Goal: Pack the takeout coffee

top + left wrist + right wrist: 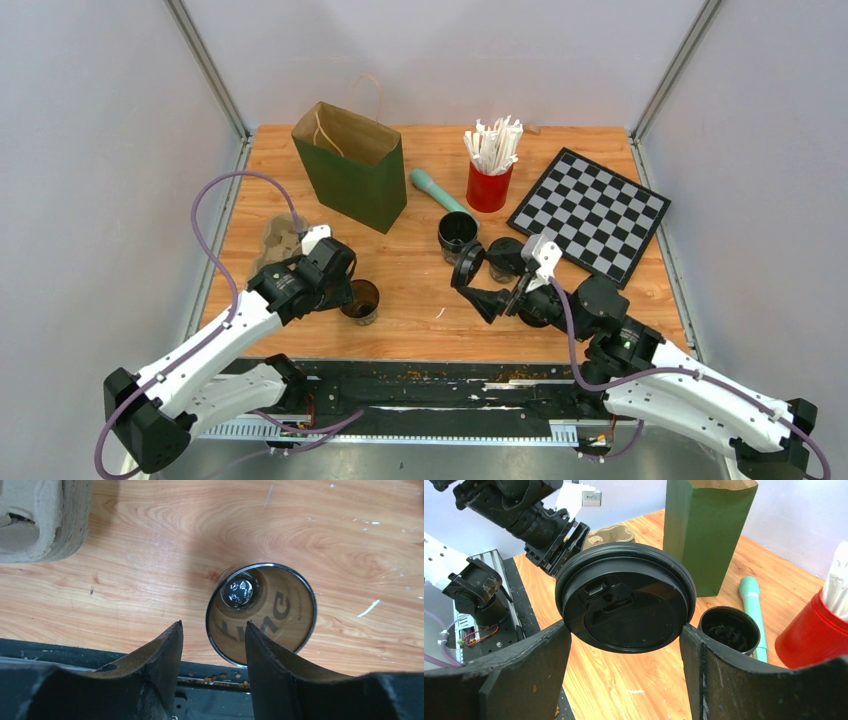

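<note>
An open coffee cup [362, 300] stands near the table's front edge; seen from above, its thin dark rim [270, 610] rings a brown inside. My left gripper [214, 623] is open, its jaws straddling the cup's near left wall, the right fingertip [255, 640] over the mouth and the left fingertip outside it. Above the table's middle, my right gripper [625, 630] is shut on a black lid [624, 600], held by its edges and tilted up. The green paper bag [350, 165] stands open at the back left.
A cardboard cup carrier [278, 240] lies left of the left gripper. A black cup [457, 232] and a second dark cup [505, 258] stand mid-table. Behind are a teal tube [437, 190], a red cup of white sticks [490, 180] and a chessboard [590, 212].
</note>
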`<state>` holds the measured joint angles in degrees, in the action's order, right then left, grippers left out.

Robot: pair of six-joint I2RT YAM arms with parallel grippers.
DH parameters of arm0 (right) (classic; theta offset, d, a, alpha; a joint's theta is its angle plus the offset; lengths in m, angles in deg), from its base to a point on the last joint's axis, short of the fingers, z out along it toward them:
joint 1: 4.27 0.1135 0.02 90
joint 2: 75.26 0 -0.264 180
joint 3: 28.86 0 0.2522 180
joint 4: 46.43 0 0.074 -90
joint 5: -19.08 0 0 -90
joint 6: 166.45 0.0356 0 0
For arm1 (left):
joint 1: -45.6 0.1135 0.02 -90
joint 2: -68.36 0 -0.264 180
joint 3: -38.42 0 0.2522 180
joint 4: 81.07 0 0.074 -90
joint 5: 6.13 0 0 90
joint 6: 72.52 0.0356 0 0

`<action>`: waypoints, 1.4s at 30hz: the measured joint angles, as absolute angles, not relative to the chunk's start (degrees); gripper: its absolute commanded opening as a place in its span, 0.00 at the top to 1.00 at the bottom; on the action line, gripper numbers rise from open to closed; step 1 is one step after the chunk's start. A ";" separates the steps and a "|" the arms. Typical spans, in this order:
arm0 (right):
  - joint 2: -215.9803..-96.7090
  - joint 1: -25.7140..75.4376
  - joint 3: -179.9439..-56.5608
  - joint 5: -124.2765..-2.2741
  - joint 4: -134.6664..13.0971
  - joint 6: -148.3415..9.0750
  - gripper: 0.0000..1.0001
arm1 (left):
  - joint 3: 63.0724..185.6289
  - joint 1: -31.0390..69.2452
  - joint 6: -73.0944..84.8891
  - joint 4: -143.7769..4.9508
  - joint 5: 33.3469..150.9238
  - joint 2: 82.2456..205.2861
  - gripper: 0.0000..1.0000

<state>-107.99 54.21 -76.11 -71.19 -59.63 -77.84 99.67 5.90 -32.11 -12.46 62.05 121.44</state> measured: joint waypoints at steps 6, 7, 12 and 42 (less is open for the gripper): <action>-107.14 54.21 -76.44 -72.68 -61.23 -77.79 0.30 | 97.22 5.99 -31.78 -13.64 61.48 122.75 0.54; -107.19 54.21 -76.66 -72.89 -61.62 -77.77 0.30 | 96.72 5.99 -31.69 -14.01 61.55 122.86 0.56; -108.04 54.21 -78.08 -73.62 -64.20 -77.77 0.30 | 94.35 5.99 -31.01 -16.70 62.86 123.71 0.72; -121.17 54.21 -91.15 -81.35 -94.30 -69.33 0.30 | 98.09 -2.80 -29.92 -32.92 77.85 134.60 0.55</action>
<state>-121.17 54.21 -91.15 -81.35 -94.30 -69.33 98.09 -2.80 -29.92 -32.92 77.85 134.60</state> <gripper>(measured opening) 0.752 0.398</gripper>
